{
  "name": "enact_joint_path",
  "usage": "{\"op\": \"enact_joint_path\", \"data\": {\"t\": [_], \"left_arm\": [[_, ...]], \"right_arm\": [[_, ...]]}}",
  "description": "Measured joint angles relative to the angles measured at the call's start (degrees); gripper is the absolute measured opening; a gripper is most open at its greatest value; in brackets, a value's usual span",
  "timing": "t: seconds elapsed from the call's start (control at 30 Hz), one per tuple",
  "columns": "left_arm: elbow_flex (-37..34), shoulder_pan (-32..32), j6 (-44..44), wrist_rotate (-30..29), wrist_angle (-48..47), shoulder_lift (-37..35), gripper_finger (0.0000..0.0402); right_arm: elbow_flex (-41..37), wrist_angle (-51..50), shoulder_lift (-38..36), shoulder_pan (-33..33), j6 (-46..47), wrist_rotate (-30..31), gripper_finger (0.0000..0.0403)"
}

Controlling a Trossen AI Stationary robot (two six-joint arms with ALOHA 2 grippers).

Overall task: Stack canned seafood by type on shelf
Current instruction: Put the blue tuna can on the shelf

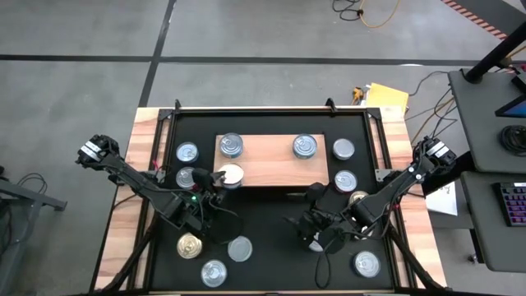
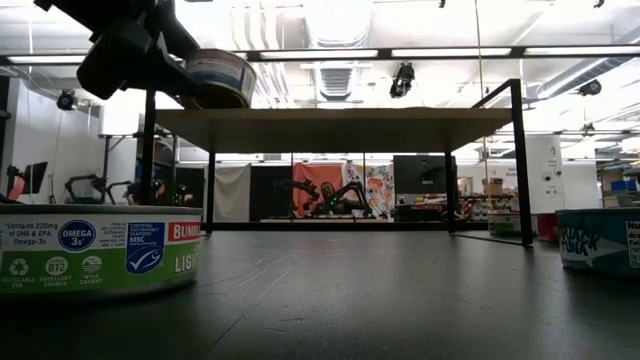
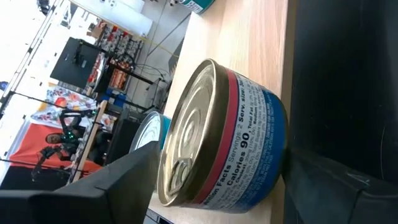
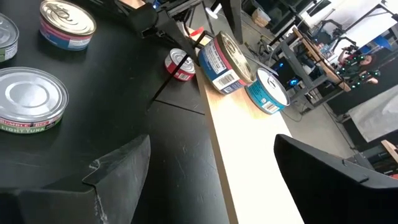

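Shelf point(image 1: 271, 164) edge: can point(image 1: 231, 175) (overhanging)

Three tins point(image 1: 305, 146) sit on the one wooden shelf point(image 1: 271, 168). Ten more lie around the shelf on the one black mat point(image 1: 263, 238): thirteen tins altogether.

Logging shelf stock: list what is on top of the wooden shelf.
Three cans on the shelf: teal can, silver-lid can, blue-labelled can between the left end effector fingers. Nothing stacked.
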Motion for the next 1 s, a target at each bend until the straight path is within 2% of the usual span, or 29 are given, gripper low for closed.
{"op": "enact_joint_path", "data": {"t": [0.3, 0.53, 0.67, 0.87, 1.0], "left_arm": [[0.86, 0.21, -7.11, 0.10, 1.77, 0.00, 0.0320], [1.61, 0.44, -10.50, 6.23, 1.85, 0.05, 0.0320], [1.95, 0.44, -11.50, 6.14, 1.85, 0.07, 0.0320], [2.66, 0.44, -11.37, 1.33, 1.56, 0.07, 0.0320], [3.45, 0.73, -10.23, 1.18, 0.88, 0.07, 0.0320]], "right_arm": [[-0.02, -0.01, 0.00, 0.00, 0.02, -0.02, 0.0322], [-0.02, -0.09, 0.00, 0.02, 0.45, -0.50, 0.0318], [-0.02, -0.14, 0.00, 0.02, 0.85, -1.55, 0.0325], [-0.02, -0.15, 0.00, 0.02, 1.09, -1.55, 0.0334], [-0.02, -0.15, 0.00, 0.02, 1.09, -1.57, 0.0331]]}}
